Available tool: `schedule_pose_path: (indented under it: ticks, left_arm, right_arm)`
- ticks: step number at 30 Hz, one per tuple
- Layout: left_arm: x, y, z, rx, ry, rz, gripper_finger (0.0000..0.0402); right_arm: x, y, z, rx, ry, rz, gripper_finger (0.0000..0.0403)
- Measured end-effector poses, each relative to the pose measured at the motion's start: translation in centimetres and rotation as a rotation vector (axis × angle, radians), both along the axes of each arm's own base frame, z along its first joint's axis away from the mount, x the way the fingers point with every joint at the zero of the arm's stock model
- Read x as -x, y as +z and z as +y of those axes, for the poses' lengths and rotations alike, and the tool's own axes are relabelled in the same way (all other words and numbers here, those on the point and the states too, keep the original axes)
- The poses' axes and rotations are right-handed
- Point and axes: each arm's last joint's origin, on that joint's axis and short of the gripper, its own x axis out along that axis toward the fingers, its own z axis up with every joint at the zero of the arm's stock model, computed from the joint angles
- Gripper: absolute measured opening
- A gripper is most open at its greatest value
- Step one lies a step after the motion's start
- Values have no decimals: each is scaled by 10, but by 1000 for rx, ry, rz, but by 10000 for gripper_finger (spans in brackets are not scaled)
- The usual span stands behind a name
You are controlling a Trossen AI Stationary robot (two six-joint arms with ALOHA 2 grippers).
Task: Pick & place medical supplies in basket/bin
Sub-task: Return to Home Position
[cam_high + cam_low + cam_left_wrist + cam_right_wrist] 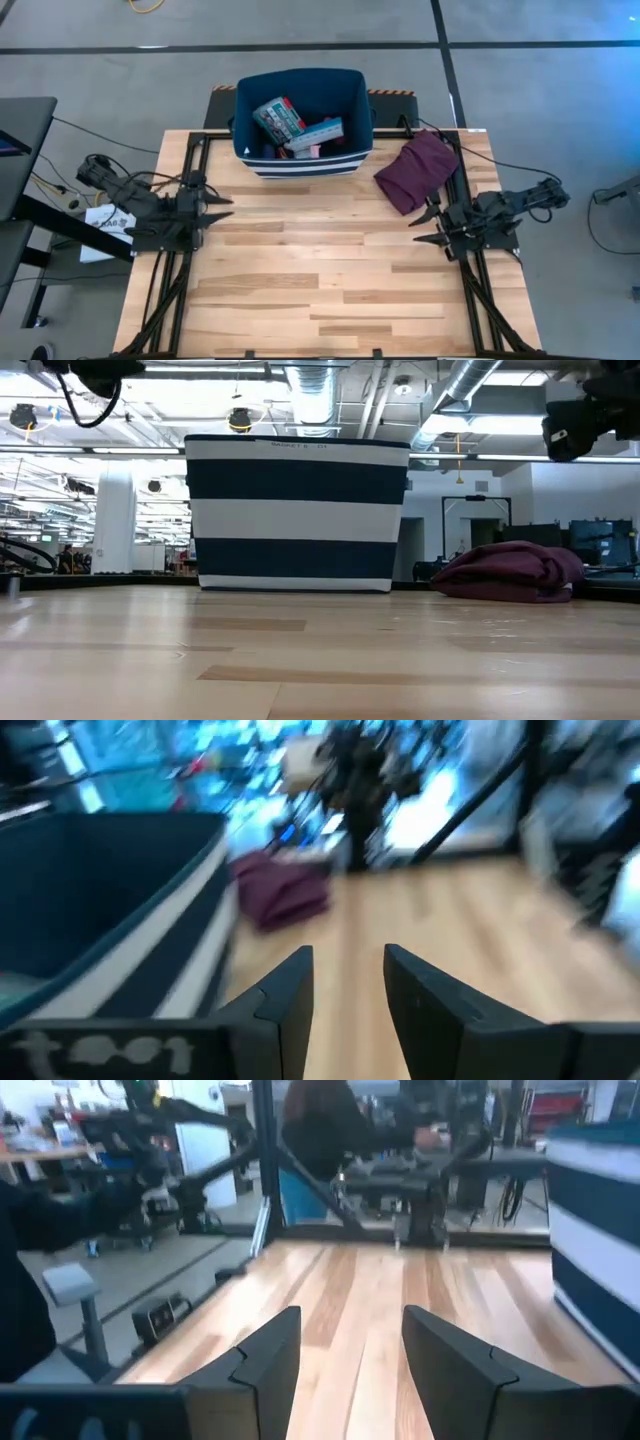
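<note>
The navy bin with white stripes (303,120) stands at the table's far middle; the low view shows its striped wall (297,515) resting on the wood. Inside lie the teal first-aid box (279,117), a light-blue pill strip (320,133) and a pink item (314,151). My left gripper (222,208) hovers open at the table's left edge, empty (347,975). My right gripper (424,228) hovers open at the right edge, empty (350,1342). The other supplies are not in view.
A maroon cloth (418,170) lies bunched on the table right of the bin, just beyond my right gripper, and shows in the low view (510,572). Bare wood (320,270) spreads between the two arms. Black frame rails run along both side edges.
</note>
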Motion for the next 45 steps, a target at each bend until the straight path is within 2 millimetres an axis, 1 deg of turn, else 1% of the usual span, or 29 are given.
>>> schedule_pose_path:
  ticks: [2, 4, 5, 7, 10, 14, 18, 24, 26, 28, 30, 32, 34, 36, 38, 40, 43, 45]
  left_arm:
    - [-4, -8, -5, 36, -78, -74, 114]
    - [-8, -21, -9, 0, -148, -108, 114]
    - [-10, -26, -10, -21, -156, -120, 114]
    - [-11, -35, -10, -46, -124, -135, 114]
    - [-14, -45, -10, -29, -62, -154, 114]
    - [-17, -62, -13, -15, -107, -178, 114]
    - [-19, -73, -15, -43, -125, -185, 114]
    - [-20, -90, -16, -37, -142, -157, 114]
    - [-21, -94, -16, -77, -142, -164, 114]
    - [-20, -97, -16, -128, -132, -162, 114]
    - [-19, -97, -13, -175, -81, -167, 114]
    - [-16, -93, -10, -218, -20, -192, 114]
    - [-11, -88, -6, -219, -3, -243, 114]
    - [-7, -84, -4, -199, -63, -306, 114]
    - [-3, -84, -4, -200, -150, -332, 114]
    - [-5, -86, -3, -197, -170, -317, 114]
    - [-7, -91, -1, -150, -151, -270, 114]
    - [-10, -101, 0, -95, -161, -229, 114]
  right_arm:
    - [-1, -6, 0, 8, -3, 21, 170]
    - [-1, -6, -1, 3, -14, 8, 170]
    - [-1, -5, -1, 1, -20, 3, 170]
    - [-2, -7, -2, -20, -38, 20, 170]
    - [-2, -7, -3, -97, -70, 41, 170]
    - [-2, -7, -3, -194, -72, 71, 170]
    - [-2, -7, -3, -203, -72, 73, 170]
    - [-2, -8, -3, -203, -72, 76, 170]
    - [-2, -8, -3, -203, -72, 76, 170]
    - [-2, -8, -3, -203, -72, 76, 170]
    - [-2, -7, -3, -203, -72, 76, 170]
    - [-2, -7, -3, -203, -72, 76, 170]
    - [-2, -7, -3, -203, -72, 76, 170]
    - [-2, -7, -3, -204, -72, 76, 170]
    - [-2, -7, -3, -203, -72, 76, 170]
    - [-2, -7, -3, -203, -72, 77, 170]
    - [-2, -8, -3, -200, -73, 86, 170]
    - [-2, -9, -3, -200, -72, 90, 170]
